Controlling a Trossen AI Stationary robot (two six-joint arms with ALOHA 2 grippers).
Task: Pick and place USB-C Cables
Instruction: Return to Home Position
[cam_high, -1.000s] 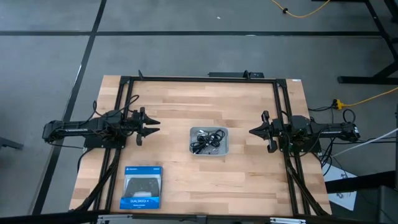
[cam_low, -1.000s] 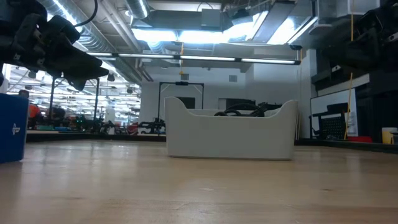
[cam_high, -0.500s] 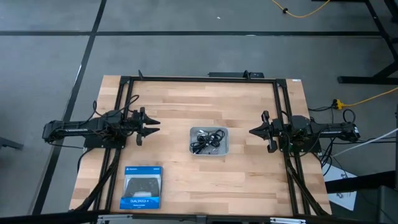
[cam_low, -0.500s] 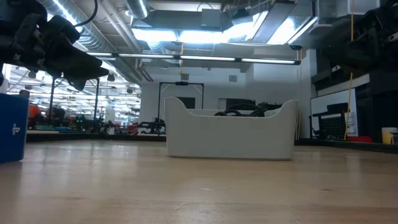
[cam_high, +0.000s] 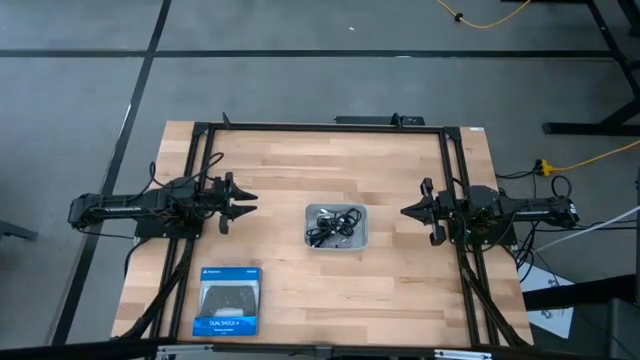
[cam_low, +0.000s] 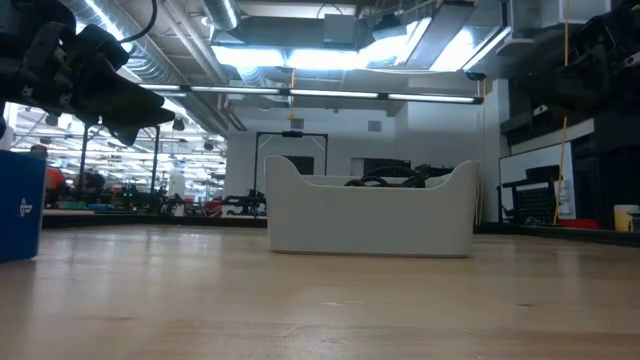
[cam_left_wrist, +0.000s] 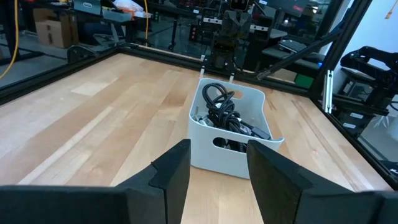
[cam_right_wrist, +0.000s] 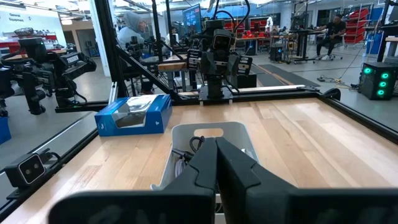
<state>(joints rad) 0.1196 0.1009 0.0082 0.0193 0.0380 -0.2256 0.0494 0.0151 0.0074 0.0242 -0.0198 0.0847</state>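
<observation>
- Black and pale cables (cam_high: 335, 222) lie tangled together inside the grey bin (cam_high: 311, 240). In the left wrist view, one black loop rises above the bin's rim.
- The bin stands upright near the middle of the wooden surface (cam_high: 280, 170), between the two arms.
- The left gripper (cam_high: 245, 203) hangs above the left side of the surface. It points at the bin from well apart, its fingers spread with a clear gap and holding nothing.
- The right gripper (cam_high: 408, 212) hangs over the right side, also facing the bin and apart from it. Its fingers are pressed together on nothing.
- A blue-and-black box (cam_high: 229, 300) lies flat near the corner of the surface on the left arm's side, low in the high view and well apart from the bin.
</observation>
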